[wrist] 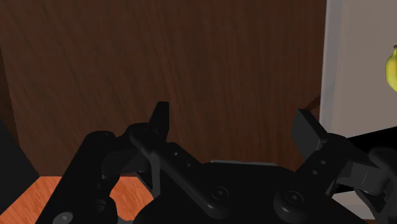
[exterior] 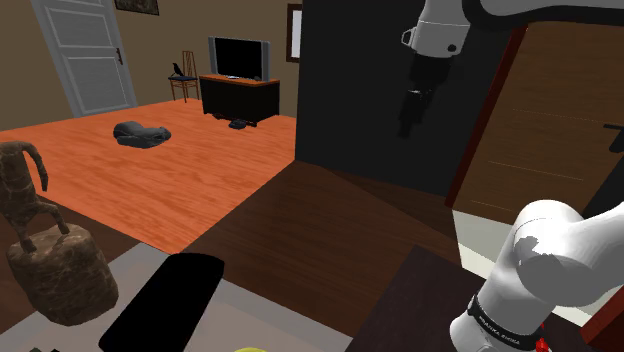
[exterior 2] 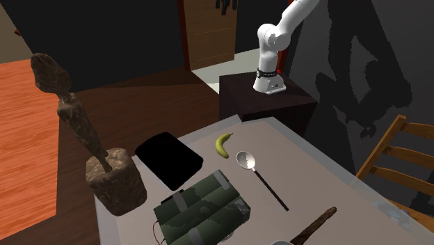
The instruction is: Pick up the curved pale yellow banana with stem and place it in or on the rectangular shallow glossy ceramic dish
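Note:
The pale yellow banana (exterior 2: 222, 143) lies on the grey table (exterior 2: 306, 174), just beside the rectangular shallow dish (exterior 2: 169, 159), which is drawn black. In the shoulder view the dish (exterior: 165, 300) sits near the bottom edge, with a sliver of the banana (exterior: 250, 349) to the right of it. My gripper (exterior: 410, 125) hangs high above the dark wood floor, well away from the table. In the wrist view the gripper (wrist: 234, 127) is open with nothing between its fingers. The banana (wrist: 390, 69) shows off to one side, on the table.
A tall brown figurine (exterior 2: 90, 153) on a rock base stands beside the dish. A spoon (exterior 2: 245, 160), a green strapped box (exterior 2: 202, 209) and a wooden stick (exterior 2: 316, 226) share the table. A wooden chair (exterior 2: 396, 160) stands at the table's side.

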